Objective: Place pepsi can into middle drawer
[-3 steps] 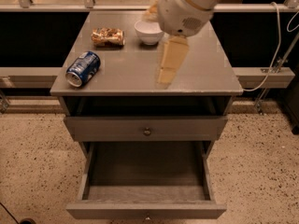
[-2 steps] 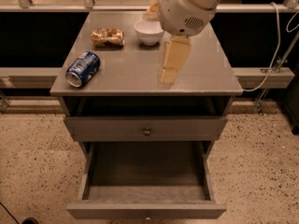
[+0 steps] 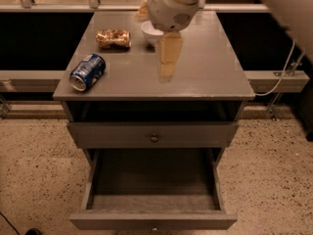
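speckled beige floor point(image 3: 39, 151), grey cabinet point(image 3: 205, 77), black panels point(image 3: 34, 38) behind, pale rail point(image 3: 29, 76) low.

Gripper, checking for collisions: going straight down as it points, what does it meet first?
The gripper would likely meet the bare cabinet top below it, right of the pepsi can; depth is unclear.

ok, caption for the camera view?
Gripper hovers over cabinet top; pepsi can lies on its side, middle drawer open below.

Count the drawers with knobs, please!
2. One partly open grey wooden drawer under the cabinet top; the wide grey middle drawer pulled open below it. Lower ones may be out of view. The gripper hovers over the top.
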Robot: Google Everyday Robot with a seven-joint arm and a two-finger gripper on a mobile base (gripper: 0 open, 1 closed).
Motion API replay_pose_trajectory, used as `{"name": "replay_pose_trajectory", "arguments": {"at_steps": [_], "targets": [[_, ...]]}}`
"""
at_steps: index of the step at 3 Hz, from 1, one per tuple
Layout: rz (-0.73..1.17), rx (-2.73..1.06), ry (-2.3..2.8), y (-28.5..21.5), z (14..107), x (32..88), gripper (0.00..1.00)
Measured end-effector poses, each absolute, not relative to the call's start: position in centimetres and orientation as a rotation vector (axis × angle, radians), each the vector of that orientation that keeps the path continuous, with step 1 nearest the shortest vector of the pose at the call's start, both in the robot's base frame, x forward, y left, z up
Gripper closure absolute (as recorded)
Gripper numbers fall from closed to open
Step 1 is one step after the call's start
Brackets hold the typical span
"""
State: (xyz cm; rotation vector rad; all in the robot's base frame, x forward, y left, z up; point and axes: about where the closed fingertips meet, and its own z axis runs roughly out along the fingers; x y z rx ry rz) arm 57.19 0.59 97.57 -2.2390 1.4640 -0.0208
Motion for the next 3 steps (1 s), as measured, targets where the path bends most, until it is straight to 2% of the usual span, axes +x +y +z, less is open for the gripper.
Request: {"name": "replay_pose_trajectory", "arguments": {"at_steps": [2,3], "targets": [[-0.1,-2.494,1.152,5.8,90.7,70.5,0.0],[-0.116,-2.486,1.103,6.1,90.6,72.0,0.0]]}}
